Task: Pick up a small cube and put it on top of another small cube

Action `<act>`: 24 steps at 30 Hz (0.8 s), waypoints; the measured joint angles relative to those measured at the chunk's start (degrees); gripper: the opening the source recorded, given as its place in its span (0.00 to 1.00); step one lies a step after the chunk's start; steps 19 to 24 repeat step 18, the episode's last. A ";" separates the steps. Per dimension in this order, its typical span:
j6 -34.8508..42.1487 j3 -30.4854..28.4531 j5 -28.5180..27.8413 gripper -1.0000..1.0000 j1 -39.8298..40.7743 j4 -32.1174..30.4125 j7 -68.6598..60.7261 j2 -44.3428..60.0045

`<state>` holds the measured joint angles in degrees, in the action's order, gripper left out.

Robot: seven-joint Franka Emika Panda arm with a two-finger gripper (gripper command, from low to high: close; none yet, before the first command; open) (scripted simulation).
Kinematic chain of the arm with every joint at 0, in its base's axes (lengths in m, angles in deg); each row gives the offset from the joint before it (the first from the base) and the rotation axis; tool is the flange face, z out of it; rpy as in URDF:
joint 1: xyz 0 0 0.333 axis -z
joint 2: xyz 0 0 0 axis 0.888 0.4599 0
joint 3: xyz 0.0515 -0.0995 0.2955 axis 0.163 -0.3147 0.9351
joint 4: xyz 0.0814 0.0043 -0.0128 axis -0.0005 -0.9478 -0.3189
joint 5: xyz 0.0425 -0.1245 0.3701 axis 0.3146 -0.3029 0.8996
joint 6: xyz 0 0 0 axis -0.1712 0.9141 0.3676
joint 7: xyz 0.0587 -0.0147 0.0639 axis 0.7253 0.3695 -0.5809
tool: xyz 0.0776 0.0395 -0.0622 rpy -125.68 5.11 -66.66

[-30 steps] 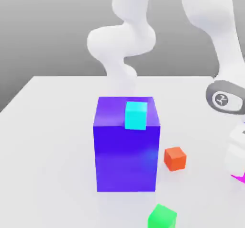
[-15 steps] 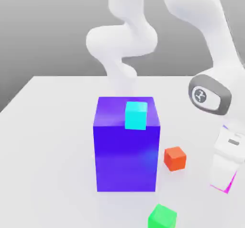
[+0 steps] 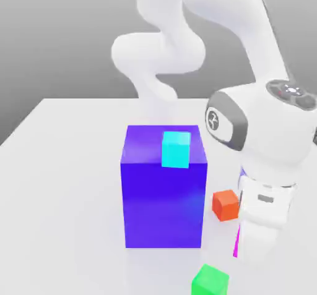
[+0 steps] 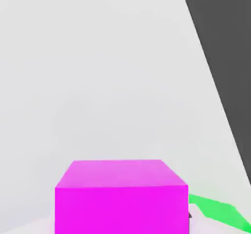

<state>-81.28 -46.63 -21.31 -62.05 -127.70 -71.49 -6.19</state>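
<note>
claw [image 3: 255, 250] closed on the magenta cube [image 4: 121, 209], which sits between the fingers in the hand view; in the exterior view just a magenta sliver shows beside the claw, close to the orange cube [image 3: 225, 205] and above the green cube [image 3: 210, 281] in the frame; cyan cube [image 3: 176, 149] is on top of the tall blue-purple block [image 3: 164, 204], block stands on the worktop [image 3: 68, 188].

risks: claw seems low, so a sideways move could clip the orange or green cube and shift a possible target; knocking the block could drop the cyan one; letting go off-centre or too high would likely tip the magenta cube off its base; a weak grip might let it twist.

markings: small dark round logo on the arm's white housing [image 3: 213, 120]; can't read any lettering.
</note>
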 joint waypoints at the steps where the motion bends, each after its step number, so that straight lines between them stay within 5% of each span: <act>1: 0.10 0.06 0.37 0.00 0.80 0.02 -2.17 -0.32; 9: 0.17 0.61 3.91 0.00 6.83 0.15 -19.54 -2.84; 14: -6.09 -1.93 -0.21 0.00 5.50 0.70 -18.01 3.91; 15: -7.25 -2.52 -0.99 1.00 5.12 0.78 -17.46 5.26; 24: -7.25 -2.52 -0.99 1.00 5.12 0.78 -17.46 5.26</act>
